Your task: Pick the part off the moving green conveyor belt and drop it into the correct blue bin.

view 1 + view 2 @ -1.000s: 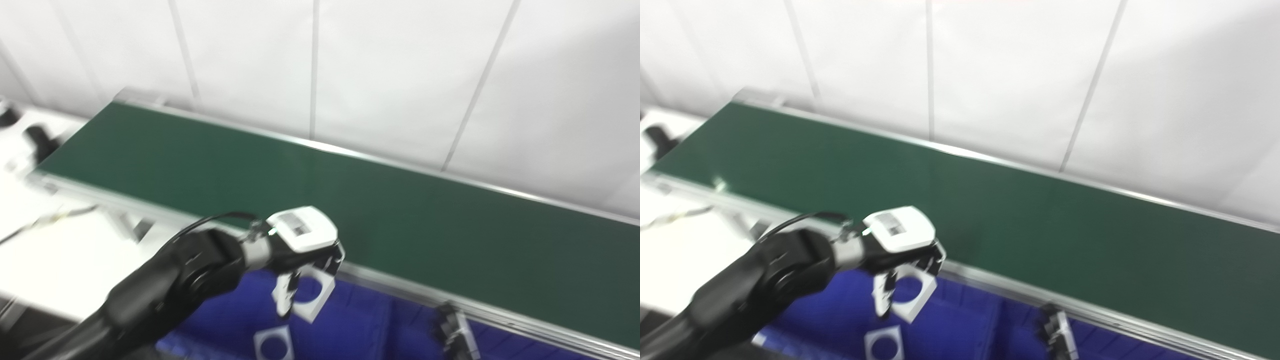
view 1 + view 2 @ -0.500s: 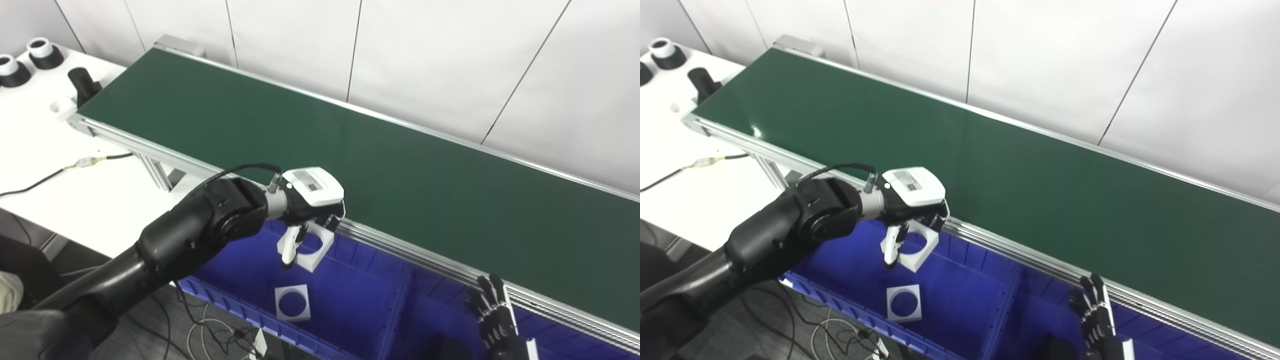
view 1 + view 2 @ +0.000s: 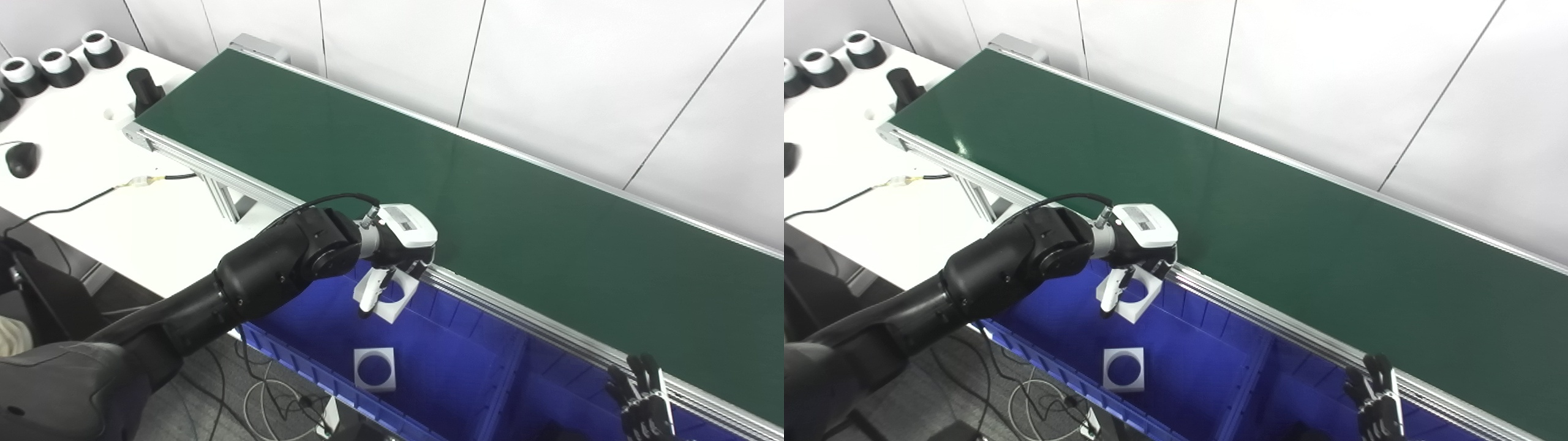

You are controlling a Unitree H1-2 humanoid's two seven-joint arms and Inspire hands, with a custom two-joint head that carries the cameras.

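Pinching white part (image 3: 392,295) above blue bin (image 3: 429,352), left hand (image 3: 401,236), belt edge (image 3: 490,300) beside

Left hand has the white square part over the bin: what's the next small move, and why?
Probably lower the left hand, still gripping the white square part: it hangs above the blue bin, where a matching part already lies.
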